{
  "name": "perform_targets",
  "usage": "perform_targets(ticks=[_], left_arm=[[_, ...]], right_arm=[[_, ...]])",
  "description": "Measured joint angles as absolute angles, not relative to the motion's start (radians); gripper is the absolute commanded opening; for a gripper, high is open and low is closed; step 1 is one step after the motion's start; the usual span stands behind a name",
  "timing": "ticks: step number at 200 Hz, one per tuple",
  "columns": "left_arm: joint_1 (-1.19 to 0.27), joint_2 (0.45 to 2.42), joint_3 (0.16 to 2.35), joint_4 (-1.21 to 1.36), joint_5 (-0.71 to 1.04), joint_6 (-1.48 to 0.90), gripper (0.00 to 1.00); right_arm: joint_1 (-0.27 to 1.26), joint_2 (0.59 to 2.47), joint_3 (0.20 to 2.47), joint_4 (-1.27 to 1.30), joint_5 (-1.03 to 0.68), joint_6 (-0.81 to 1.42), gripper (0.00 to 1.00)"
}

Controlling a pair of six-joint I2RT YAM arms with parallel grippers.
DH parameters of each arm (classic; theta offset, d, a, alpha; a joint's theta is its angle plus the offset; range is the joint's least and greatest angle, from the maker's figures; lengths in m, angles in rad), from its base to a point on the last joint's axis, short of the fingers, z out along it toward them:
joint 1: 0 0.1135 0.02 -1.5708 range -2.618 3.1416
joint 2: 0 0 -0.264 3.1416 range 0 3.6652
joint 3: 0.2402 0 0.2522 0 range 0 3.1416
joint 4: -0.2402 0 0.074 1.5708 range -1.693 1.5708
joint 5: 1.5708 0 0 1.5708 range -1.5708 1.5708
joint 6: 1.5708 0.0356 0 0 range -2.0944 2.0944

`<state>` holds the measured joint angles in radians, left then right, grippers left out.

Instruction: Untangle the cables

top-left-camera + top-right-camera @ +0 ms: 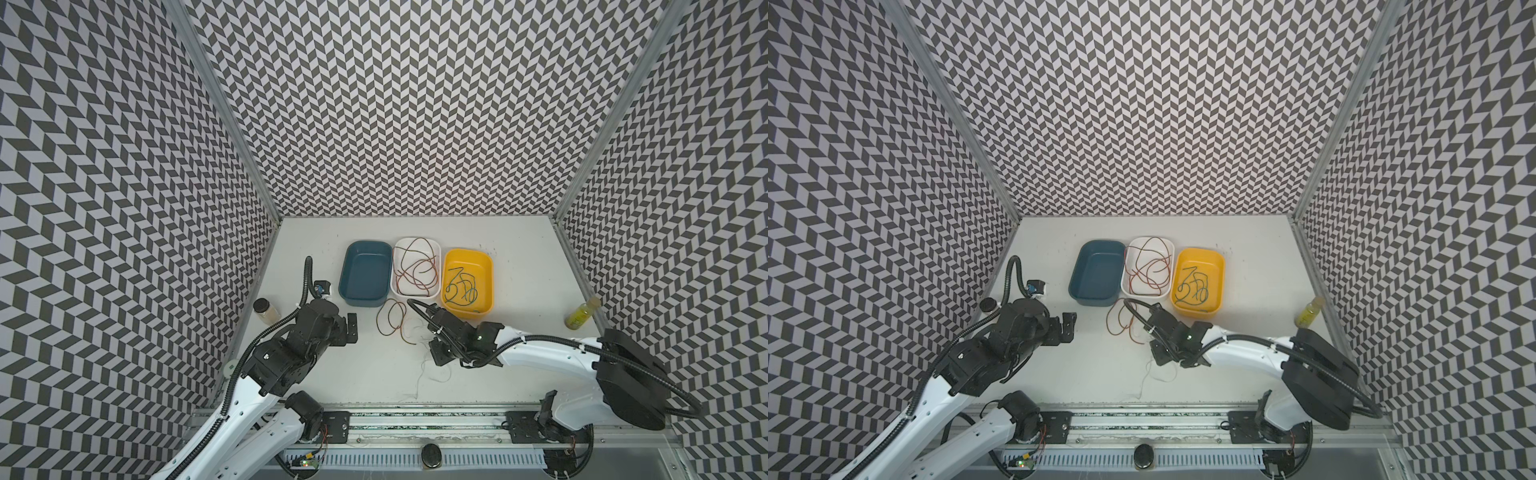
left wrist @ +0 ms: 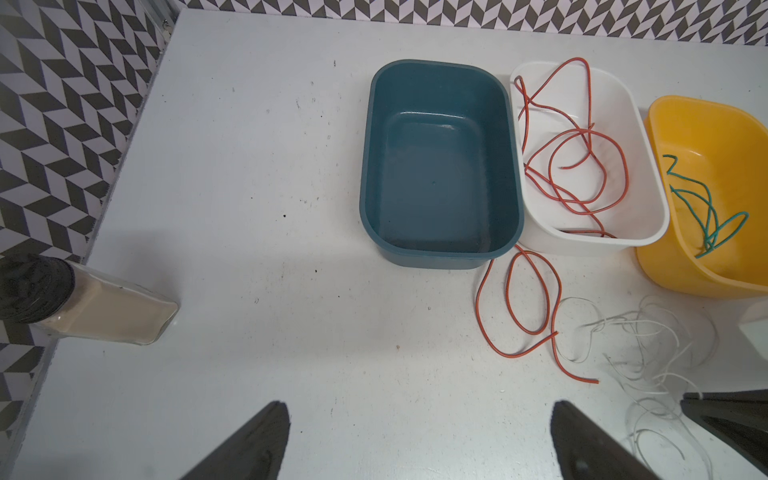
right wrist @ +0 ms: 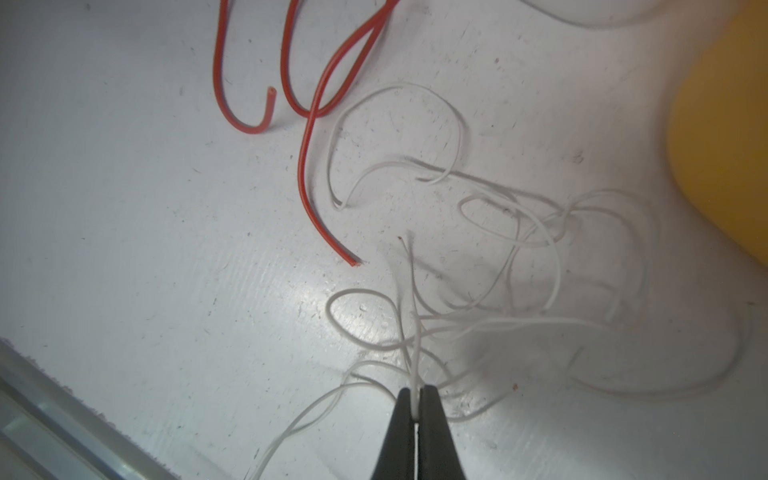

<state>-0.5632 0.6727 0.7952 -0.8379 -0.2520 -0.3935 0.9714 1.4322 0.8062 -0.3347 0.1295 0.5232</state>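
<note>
A tangle of white cable lies on the table in front of the yellow tub. My right gripper is low over the tangle and shut on one strand of it; in both top views it sits around the tangle's middle, on its right side. Red-brown cable loops lie on the table just left of the tangle, and more red-brown cable fills the white tub. Dark green cable is coiled in the yellow tub. My left gripper stands open over bare table, left of the red-brown loops.
An empty blue tub stands left of the white one. A black-lidded jar stands by the left wall and a yellow bottle by the right wall. A metal rail runs along the table's front edge.
</note>
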Motion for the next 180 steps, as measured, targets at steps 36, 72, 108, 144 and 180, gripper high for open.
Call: perform_targets(ticks=[36, 72, 108, 144, 180], left_arm=[[-0.563, 0.689, 0.796, -0.838, -0.25, -0.393, 1.0], [-0.564, 0.707, 0.795, -0.838, -0.246, -0.393, 1.0], [-0.564, 0.727, 0.796, -0.838, -0.224, -0.39, 1.0], [-0.564, 0.729, 0.796, -0.838, -0.212, -0.39, 1.0], [-0.564, 0.729, 0.796, -0.838, -0.207, -0.389, 1.0]], right_arm=[[0.971, 1.294, 0.856, -0.403, 0.174, 0.505, 0.0], [0.971, 1.205, 0.934, -0.462, 0.197, 0.459, 0.0], [0.971, 1.144, 1.078, -0.531, 0.189, 0.386, 0.0], [0.971, 1.125, 1.306, -0.594, 0.165, 0.323, 0.0], [0.971, 1.155, 1.513, -0.665, 0.125, 0.276, 0.0]])
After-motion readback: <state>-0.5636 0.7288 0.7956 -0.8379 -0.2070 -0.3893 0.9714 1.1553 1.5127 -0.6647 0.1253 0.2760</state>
